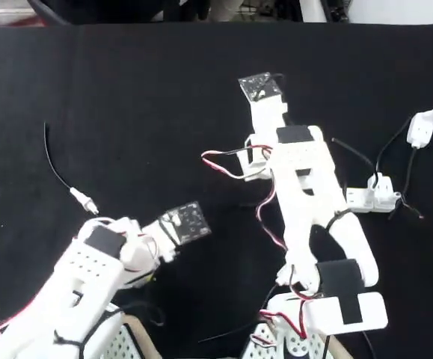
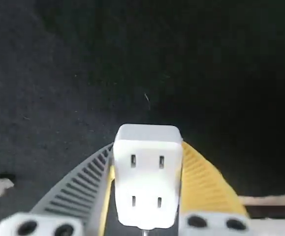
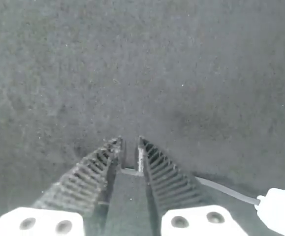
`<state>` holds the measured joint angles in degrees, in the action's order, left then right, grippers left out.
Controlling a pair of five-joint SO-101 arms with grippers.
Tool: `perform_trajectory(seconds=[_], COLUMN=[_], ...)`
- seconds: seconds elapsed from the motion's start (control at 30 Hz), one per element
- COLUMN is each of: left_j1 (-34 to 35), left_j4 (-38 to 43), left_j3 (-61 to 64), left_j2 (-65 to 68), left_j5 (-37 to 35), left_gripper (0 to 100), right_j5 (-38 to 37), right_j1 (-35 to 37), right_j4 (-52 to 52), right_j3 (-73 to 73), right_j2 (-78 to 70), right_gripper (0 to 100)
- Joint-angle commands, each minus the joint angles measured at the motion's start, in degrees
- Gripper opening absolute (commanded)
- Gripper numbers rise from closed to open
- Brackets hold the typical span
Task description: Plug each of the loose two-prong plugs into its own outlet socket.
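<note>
In the left wrist view my left gripper (image 2: 148, 147) is opening around a white outlet adapter (image 2: 147, 182). Its two pairs of slots face the camera, between the grey finger (image 2: 78, 184) and the yellow one (image 2: 204, 182). From above, that gripper (image 1: 183, 223) hovers at the table's lower middle. A small white two-prong plug (image 1: 86, 201) on a black cord lies to its left. My right gripper (image 3: 128, 145) is shut on nothing just above the black mat, and in the high view this gripper (image 1: 262, 87) sits at centre back. A white plug (image 3: 280, 210) on a cord lies close by it.
At the right of the black mat (image 1: 126, 90) lies a white outlet block (image 1: 371, 197) with cords running from it. A further white plug piece (image 1: 424, 129) lies behind it. Red and white servo wires (image 1: 227, 166) loop beside the right arm.
</note>
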<state>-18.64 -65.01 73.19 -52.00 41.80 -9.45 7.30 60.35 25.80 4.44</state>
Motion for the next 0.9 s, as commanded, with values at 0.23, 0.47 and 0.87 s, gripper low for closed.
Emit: perform_trajectory(seconds=[0.23,0.47,0.87], left_j1=[2.7,21.1,59.0], left_j4=[-6.9,-19.4,-14.3], left_j3=[-5.0,-19.2,4.6], left_j2=[-9.4,-25.2,-51.9], left_j5=[1.5,-1.6,-1.8], left_gripper=[45,40,27], right_j5=[0.4,2.7,4.0], right_j1=[1.1,3.0,24.8], right_j4=[-0.2,-0.2,-1.9], right_j3=[-2.5,-2.5,-7.4], right_j2=[2.6,2.5,-1.5], right_gripper=[5.2,5.3,5.4])
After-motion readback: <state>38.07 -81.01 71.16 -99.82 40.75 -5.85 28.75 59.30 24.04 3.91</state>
